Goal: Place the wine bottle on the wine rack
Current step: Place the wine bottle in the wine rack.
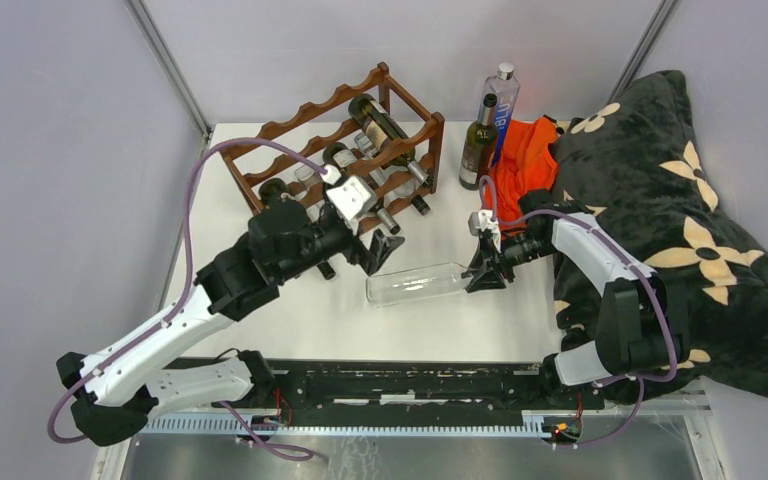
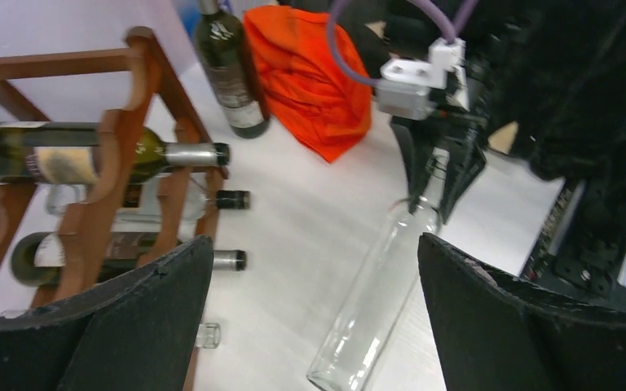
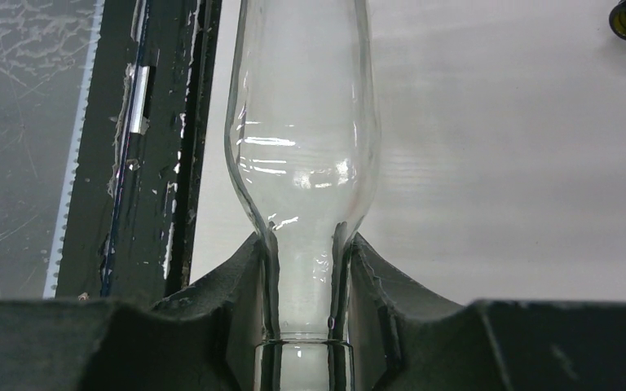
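Above the front part of the white table (image 1: 290, 335), the wine bottle (image 1: 415, 283) is seen held on its side. It is made of clear glass, and the table can be seen right through it. Its body is round and fat, and its neck is thin. The neck is pinched by the right gripper (image 1: 487, 272) — two black fingers are pressed on it from both sides. The flat bottom of the bottle is pointed to the left. Near that end, the left gripper (image 1: 384, 252) is held with its fingers spread wide, and nothing is held in it. Farther back, the wine rack (image 1: 305, 132) is stood on the left part of the table. It is made of red-brown wood with wavy rails — dark bottles (image 1: 385, 125) are laid in it. At the back right, a dark green bottle (image 1: 478, 145) is stood upright beside an orange cloth (image 1: 525, 165), and a black blanket (image 1: 680, 200) with pale flowers is heaped there.
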`<state>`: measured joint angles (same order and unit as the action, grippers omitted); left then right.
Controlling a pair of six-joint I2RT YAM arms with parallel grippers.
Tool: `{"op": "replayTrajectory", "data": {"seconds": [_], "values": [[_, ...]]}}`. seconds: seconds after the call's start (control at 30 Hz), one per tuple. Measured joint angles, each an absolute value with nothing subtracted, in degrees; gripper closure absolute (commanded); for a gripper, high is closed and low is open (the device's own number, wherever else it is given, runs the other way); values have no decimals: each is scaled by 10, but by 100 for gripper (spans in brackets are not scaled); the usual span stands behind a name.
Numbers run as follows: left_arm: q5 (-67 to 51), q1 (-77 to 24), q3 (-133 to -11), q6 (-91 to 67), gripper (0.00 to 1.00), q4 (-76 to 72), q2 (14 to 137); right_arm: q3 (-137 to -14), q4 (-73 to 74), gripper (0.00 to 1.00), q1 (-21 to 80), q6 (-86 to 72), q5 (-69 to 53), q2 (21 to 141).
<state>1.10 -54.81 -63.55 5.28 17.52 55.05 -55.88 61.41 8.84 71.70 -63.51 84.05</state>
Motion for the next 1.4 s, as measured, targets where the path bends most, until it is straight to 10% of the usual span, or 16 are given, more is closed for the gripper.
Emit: {"op": "replayTrajectory", "data": {"seconds": [1.0,1.4], "values": [[32,-428,-717,34,0,209,607,-513,556,100,89,627,-676,807],[58,-428,-728,34,0,210,606,-457,216,100,105,269,-630,715]]}}
